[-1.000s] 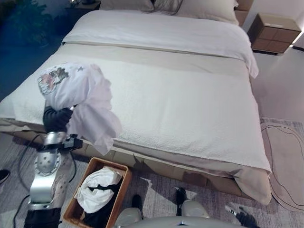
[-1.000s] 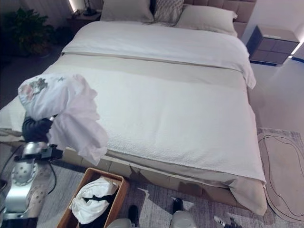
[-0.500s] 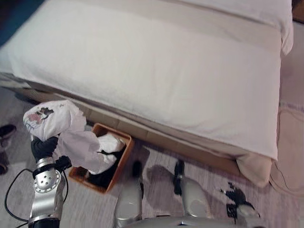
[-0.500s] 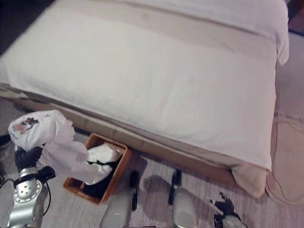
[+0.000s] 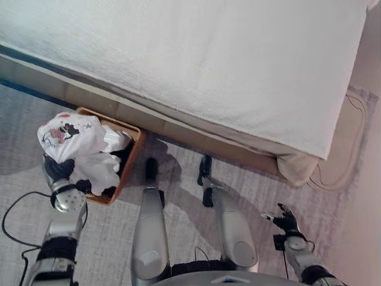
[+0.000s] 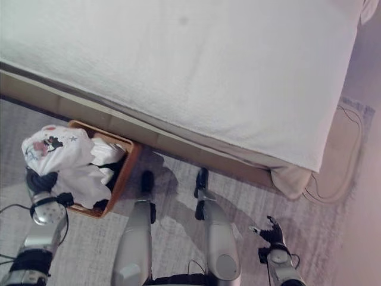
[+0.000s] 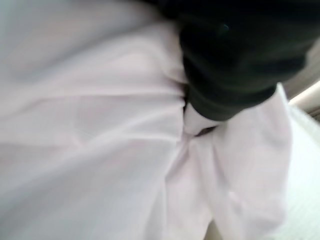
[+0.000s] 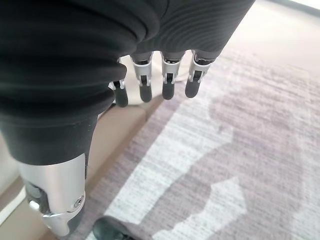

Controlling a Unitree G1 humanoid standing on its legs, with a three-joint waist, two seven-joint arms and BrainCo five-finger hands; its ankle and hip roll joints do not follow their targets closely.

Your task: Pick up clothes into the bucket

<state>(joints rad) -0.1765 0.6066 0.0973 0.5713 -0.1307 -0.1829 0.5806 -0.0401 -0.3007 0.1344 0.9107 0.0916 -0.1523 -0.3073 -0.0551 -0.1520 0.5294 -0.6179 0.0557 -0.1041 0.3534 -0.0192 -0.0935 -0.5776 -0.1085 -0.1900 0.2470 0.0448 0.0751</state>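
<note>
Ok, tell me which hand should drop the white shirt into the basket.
The left hand: it already clutches the white shirt right over the basket. The right hand hangs open and empty, far off.

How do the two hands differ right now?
The left hand is wrapped in a white printed shirt above the basket; the right hand holds nothing. The left is low over the clothes; the right hangs low over the rug, its fingers relaxed. Both wear dark covers.

soft white cloth garment (image 5: 71,138); woven brown basket (image 5: 132,152); textured bedspread (image 5: 208,53)
</note>
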